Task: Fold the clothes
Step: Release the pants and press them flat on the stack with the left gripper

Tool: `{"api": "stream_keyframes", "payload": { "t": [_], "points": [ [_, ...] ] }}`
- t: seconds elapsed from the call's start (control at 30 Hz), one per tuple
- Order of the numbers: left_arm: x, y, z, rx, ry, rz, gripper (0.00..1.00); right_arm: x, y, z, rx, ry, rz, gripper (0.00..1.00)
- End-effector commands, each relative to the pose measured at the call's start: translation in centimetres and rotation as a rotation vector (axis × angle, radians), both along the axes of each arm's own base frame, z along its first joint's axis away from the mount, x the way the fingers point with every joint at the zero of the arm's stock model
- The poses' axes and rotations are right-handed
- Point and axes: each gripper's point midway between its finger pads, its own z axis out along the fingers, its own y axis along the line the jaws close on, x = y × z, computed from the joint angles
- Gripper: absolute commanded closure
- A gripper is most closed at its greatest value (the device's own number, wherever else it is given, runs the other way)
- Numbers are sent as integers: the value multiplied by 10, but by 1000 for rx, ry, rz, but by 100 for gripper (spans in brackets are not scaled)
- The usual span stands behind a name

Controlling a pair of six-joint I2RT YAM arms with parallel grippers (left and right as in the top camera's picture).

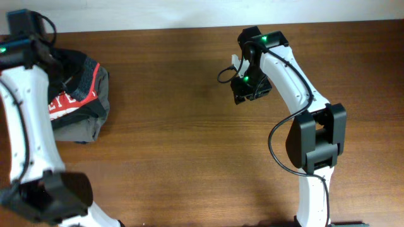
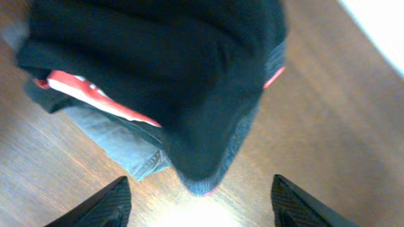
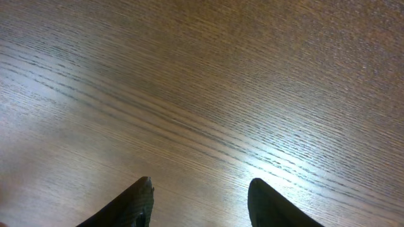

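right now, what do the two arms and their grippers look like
The left arm and right arm are white tubular links with black joint housings and green indicator lights. A thin black cable loops beside the right arm. The left gripper and right gripper each have two dark pointed fingers.

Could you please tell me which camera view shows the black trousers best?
The left wrist view: the black trousers fill its upper half, lying over the red T-shirt and grey garment. Overhead, the left arm hides part of them. The right wrist view shows only the wooden table.
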Motion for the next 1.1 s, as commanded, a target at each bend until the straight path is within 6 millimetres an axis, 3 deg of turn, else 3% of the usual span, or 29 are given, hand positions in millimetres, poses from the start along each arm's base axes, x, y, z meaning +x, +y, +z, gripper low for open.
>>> {"api": "stream_keyframes", "payload": {
  "t": [0.0, 0.23, 0.4, 0.47, 0.6, 0.9, 1.07],
  "points": [
    [3, -10, 21, -44, -87, -24, 27, 2, 0, 7, -6, -26, 13, 47],
    [40, -1, 31, -4, -214, -61, 27, 2, 0, 7, -6, -25, 13, 47],
    [56, 10, 12, -3, -203, -44, 28, 1, 0, 7, -7, -22, 13, 47],
    [56, 20, 0, -9, -176, -23, 28, 1, 0, 7, -7, -22, 13, 47],
    [36, 45, -44, -47, -18, 45, 32, 1, 0, 7, -7, -22, 13, 47],
    [7, 56, -144, -137, 238, 95, 33, 1, 0, 7, -7, -22, 13, 47],
    [7, 69, -151, -127, 233, 121, 34, 1, -1, 7, -8, -20, 13, 47]
  ]
}}
